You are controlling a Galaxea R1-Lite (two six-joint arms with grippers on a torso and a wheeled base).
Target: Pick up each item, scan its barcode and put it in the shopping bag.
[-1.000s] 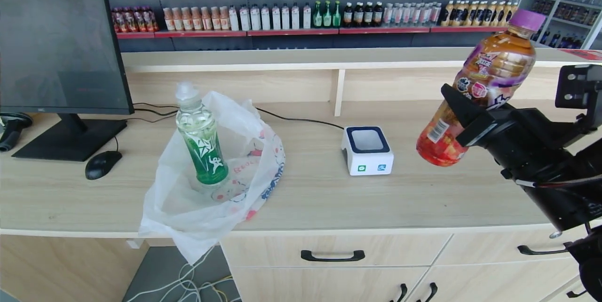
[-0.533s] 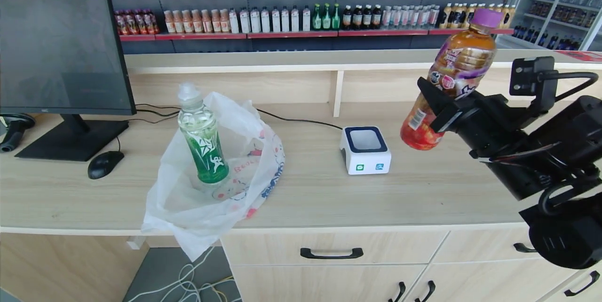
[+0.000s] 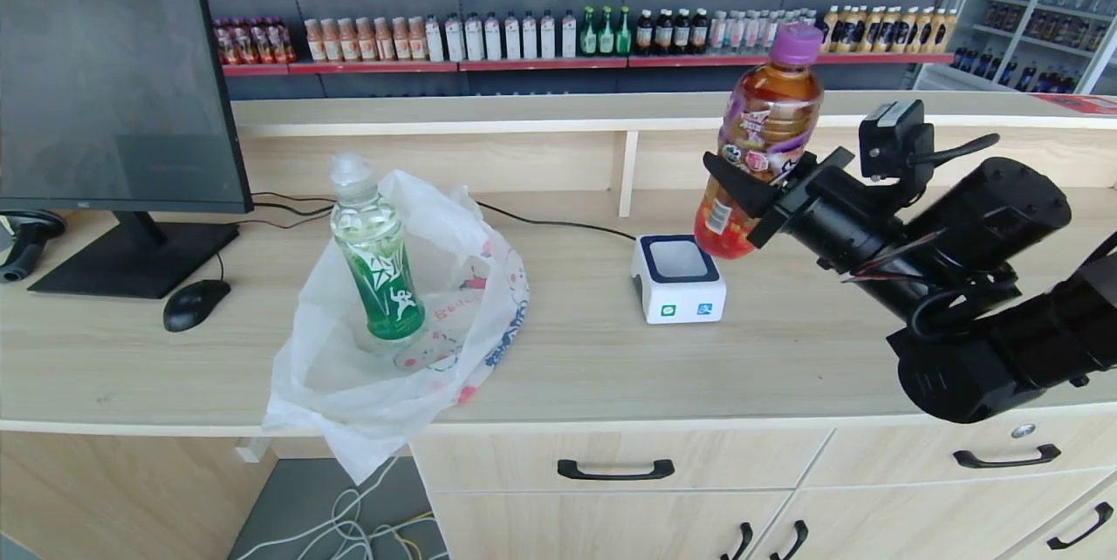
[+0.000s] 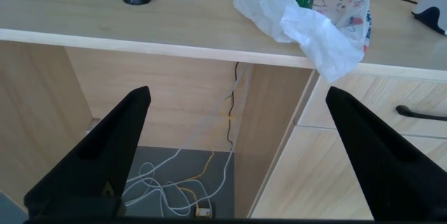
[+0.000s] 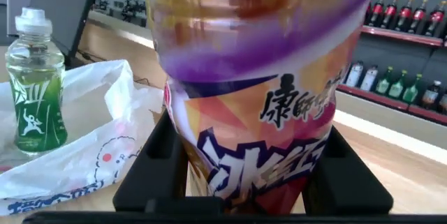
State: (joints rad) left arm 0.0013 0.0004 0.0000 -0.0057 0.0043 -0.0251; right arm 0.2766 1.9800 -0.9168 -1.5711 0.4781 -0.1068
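Observation:
My right gripper (image 3: 768, 189) is shut on an amber tea bottle (image 3: 757, 146) with a purple cap, held upright just above and to the right of the white barcode scanner (image 3: 679, 278). A barcode patch shows low on the side of the tea bottle (image 5: 258, 84), facing left. A green-labelled bottle (image 3: 373, 259) stands inside the white shopping bag (image 3: 410, 342) at the counter's front left. The bottle (image 5: 35, 84) and the bag (image 5: 84, 161) appear behind the tea bottle in the right wrist view. My left gripper (image 4: 234, 158) is open below the counter edge, in front of the bag (image 4: 314, 15).
A monitor (image 3: 113, 98), a mouse (image 3: 194, 304) and a handheld scanner (image 3: 22, 242) sit at the left of the wooden counter (image 3: 785, 351). A cable (image 3: 558, 224) runs to the scanner. Shelves of bottles (image 3: 558, 28) line the back. Drawers (image 3: 615, 468) are below.
My right arm has carried the tea bottle leftward from the counter's right side to just over the scanner's right edge, and turned it more upright. The bag and green bottle stayed put.

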